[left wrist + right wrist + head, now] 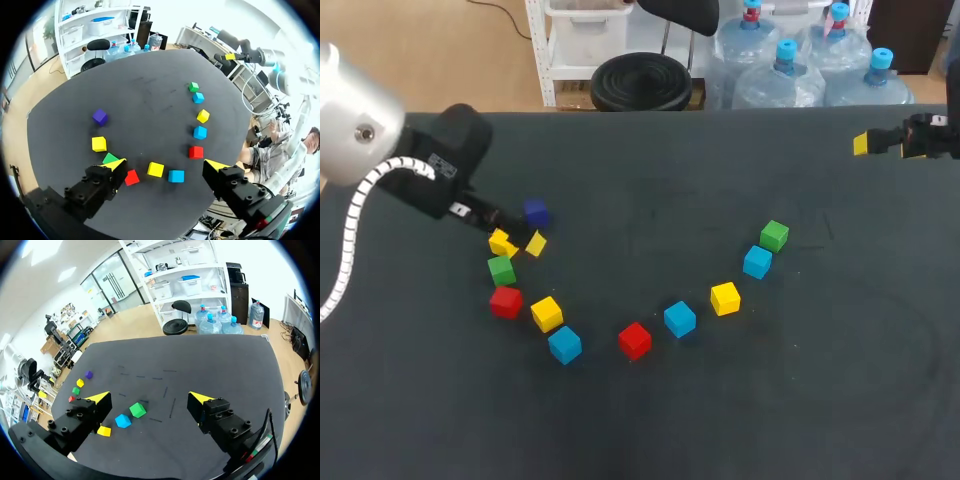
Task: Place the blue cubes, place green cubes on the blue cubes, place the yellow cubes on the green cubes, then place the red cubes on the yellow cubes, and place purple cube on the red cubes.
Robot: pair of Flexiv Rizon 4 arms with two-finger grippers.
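Your left gripper (166, 165) hung wide open, holding nothing, over left end of arc of small coloured cubes (680, 319) mid dark tabletop (650, 180). Just beside it, far-edge side, sat small purple cube (535, 211). Over far right edge, your right gripper (150, 400) gaped empty too.

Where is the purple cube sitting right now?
In the head view the purple cube lies on the left side of the table, at the far end of the curved row of cubes, with a yellow cube as its nearest neighbour.

Dark charcoal table (650, 180), matte surface, faint dashed marks (150, 377), even light
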